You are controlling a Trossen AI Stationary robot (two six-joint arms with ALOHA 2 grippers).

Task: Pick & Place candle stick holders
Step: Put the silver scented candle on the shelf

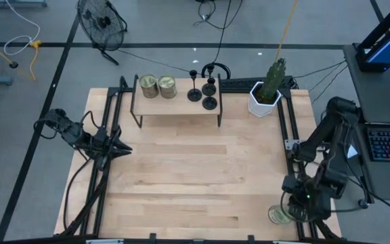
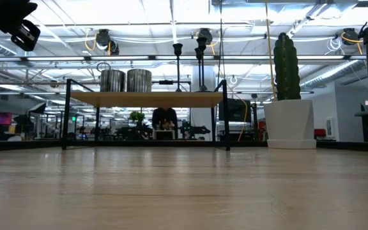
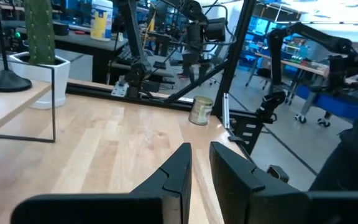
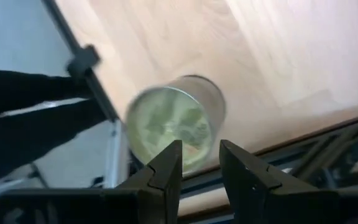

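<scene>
Hovering above a greenish-gold glass jar candle point(image 4: 174, 121) at the near right table corner, the right gripper point(image 4: 201, 163) holds nothing, fingers narrowly parted. Three black metal candle stick holders point(image 1: 202, 89) stand untouched on the wooden shelf point(image 1: 178, 107). The left gripper point(image 3: 199, 167), narrow and empty, waits at the left edge.

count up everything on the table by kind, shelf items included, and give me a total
Black candle stick holders: 3, on the shelf
Greenish-gold jar candles: 3, two on the shelf, one at the table's right front corner
Potted cactus: 1
Total: 7
</scene>
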